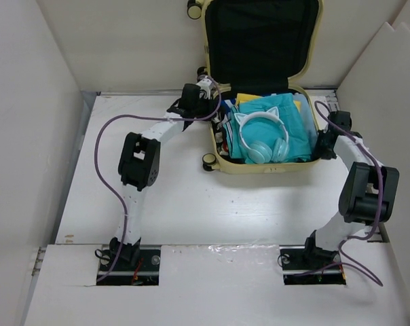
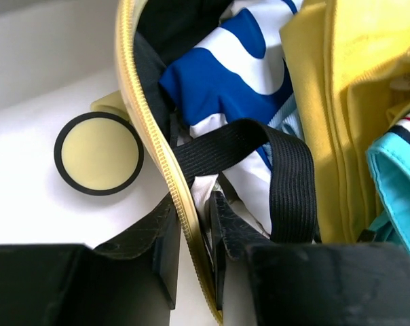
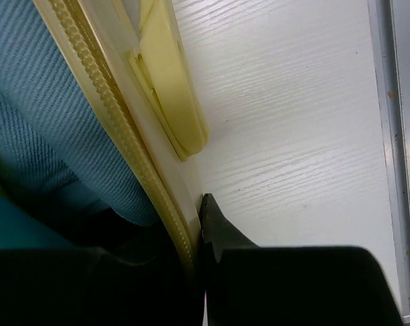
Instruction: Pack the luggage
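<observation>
The white desk (image 1: 191, 204) fills the lower part of the top view. The pale-yellow suitcase (image 1: 259, 167) sits open at upper centre, its base flat on the desk and its black-lined lid (image 1: 259, 41) standing up against the back wall. The base is packed with a teal garment (image 1: 296, 125), a yellow garment (image 1: 249, 99) and a blue-and-white garment (image 2: 218, 75). White cat-ear headphones (image 1: 257, 151) lie on top.

The left gripper (image 2: 193, 234) is clamped on the zipped rim at the suitcase's left side, one finger inside and one outside. The right gripper (image 3: 195, 231) pinches the rim on the right side in the same way.

A black strap (image 2: 286, 170) loops over the clothes just above the left gripper. A black-and-cream wheel (image 2: 98, 153) lies just outside the rim.
</observation>
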Robot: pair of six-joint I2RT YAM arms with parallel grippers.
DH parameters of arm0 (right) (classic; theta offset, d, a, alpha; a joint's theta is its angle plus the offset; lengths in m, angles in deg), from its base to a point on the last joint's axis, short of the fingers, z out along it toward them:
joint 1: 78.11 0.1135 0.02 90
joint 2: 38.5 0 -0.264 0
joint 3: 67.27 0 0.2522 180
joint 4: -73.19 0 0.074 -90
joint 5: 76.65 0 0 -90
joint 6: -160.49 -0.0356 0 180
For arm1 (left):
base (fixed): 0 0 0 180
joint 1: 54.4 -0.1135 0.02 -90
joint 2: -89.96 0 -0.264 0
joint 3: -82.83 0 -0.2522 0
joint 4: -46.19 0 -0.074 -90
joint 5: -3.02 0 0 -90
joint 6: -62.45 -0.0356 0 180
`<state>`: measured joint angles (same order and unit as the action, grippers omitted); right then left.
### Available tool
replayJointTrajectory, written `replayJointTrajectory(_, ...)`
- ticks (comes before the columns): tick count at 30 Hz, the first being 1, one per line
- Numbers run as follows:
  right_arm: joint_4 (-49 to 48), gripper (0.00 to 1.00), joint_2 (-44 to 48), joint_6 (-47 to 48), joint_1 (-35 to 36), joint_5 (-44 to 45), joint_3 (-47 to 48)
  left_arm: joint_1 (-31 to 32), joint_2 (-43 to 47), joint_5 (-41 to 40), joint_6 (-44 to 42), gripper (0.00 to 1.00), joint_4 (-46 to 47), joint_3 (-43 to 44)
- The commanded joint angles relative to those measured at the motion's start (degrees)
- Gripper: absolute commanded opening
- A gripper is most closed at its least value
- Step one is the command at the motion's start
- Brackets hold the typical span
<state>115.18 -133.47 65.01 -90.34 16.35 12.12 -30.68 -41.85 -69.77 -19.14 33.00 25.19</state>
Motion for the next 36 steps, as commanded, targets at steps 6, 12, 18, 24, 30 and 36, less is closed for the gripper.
replayJointTrajectory(6, -3.8, 0.00, 0.1, 7.5, 7.8, -3.9, 0.2, -1.0, 19.2, 2.3, -10.0, 0.00, -6.2, -26.7)
replayJointTrajectory(12, -3.3, 0.00, -2.4, 9.2, 11.8, -2.8, 3.3, 2.4, 29.7, 2.4, -12.0, 0.11, -10.0, -39.0)
replayJointTrajectory(18, -2.6, 0.00, -7.5, 9.3, 13.0, -4.6, 9.8, -1.1, 37.7, -2.7, -12.0, 0.80, -13.3, -39.2)
replayJointTrajectory(24, -1.3, 0.00, -9.8, 9.3, 13.5, -4.0, 13.3, -12.4, 42.1, -1.1, -9.7, 1.00, -21.2, -24.7)
replayJointTrajectory(30, 0.6, 0.00, -11.1, 11.2, 13.5, -2.2, 14.6, -26.2, 42.6, 13.7, -5.2, 1.00, -19.1, -22.1)
replayJointTrajectory(36, 1.2, 0.00, -12.2, 11.8, 13.5, -1.7, 16.7, -23.7, 32.4, 17.2, -2.4, 1.00, -7.6, -13.6)
